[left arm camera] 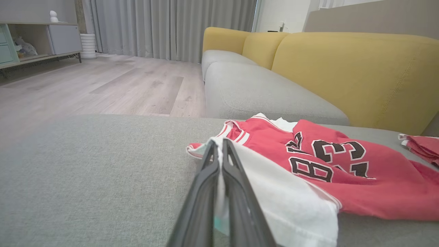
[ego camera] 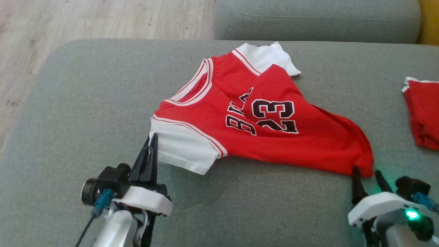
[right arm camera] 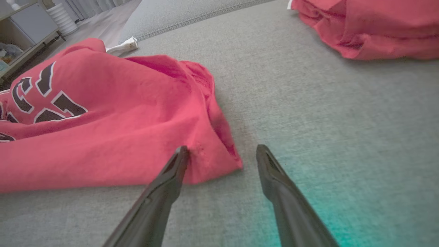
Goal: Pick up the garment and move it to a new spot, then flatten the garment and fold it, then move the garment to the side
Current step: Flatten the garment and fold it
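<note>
The garment lies rumpled on the grey cushion. The left pincer pinches its white sleeve; the right pincer gapes at the hem corner (nothing held) — the pick-up step, I judge; next, close there and lift.

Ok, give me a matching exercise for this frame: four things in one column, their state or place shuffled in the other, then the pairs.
1. left gripper
2. right gripper
3. jersey numbered 23
4. second red garment

a. open, at the jersey's hem corner
b. by the head view's right edge
c. shut on the white sleeve
d. rumpled, partly folded over itself

Pairs: 1-c, 2-a, 3-d, 4-b.
</note>
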Robot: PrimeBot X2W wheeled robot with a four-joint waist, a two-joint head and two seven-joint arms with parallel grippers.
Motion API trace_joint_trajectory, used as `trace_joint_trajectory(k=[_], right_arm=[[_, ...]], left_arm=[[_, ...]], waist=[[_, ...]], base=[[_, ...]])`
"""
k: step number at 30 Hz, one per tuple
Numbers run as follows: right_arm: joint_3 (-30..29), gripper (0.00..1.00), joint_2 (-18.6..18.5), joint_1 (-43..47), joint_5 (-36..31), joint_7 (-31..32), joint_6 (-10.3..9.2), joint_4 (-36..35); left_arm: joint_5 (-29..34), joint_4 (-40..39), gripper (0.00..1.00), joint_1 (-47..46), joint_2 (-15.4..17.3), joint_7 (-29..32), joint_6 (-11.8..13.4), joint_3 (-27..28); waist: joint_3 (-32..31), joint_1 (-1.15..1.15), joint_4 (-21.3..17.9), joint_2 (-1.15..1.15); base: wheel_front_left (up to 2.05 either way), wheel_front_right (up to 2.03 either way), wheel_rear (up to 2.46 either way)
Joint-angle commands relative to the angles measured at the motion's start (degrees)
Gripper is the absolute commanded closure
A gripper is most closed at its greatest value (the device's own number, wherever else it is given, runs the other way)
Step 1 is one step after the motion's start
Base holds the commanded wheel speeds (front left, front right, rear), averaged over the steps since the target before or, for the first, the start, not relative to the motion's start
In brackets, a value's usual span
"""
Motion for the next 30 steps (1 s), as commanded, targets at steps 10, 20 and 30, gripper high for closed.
trace_joint_trajectory(k=[10, 20, 30], right_arm=[[3.4, 0.57, -0.3, -4.7, 0.1, -0.5, 0.19, 7.1], [12.2, 1.00, -0.3, -4.5, 12.0, -0.6, 0.19, 0.9], [16.6, 1.00, -0.3, -6.0, 25.8, 9.4, 0.19, -25.9]], left_arm=[[-0.1, -4.8, 1.00, -0.9, 2.0, 0.9, 1.0, 1.5], [-1.8, -8.0, 1.00, -0.8, 3.5, 2.2, 1.0, 2.5], [-10.3, -18.8, 1.00, -8.4, 4.4, 9.8, -0.8, 7.4]], waist=[[0.6, 0.00, 0.4, 0.00], [-1.9, 0.00, -0.6, 0.00], [-4.5, 0.00, -1.7, 0.00]], base=[[0.00, 0.00, 0.00], [0.00, 0.00, 0.00], [0.00, 0.00, 0.00]])
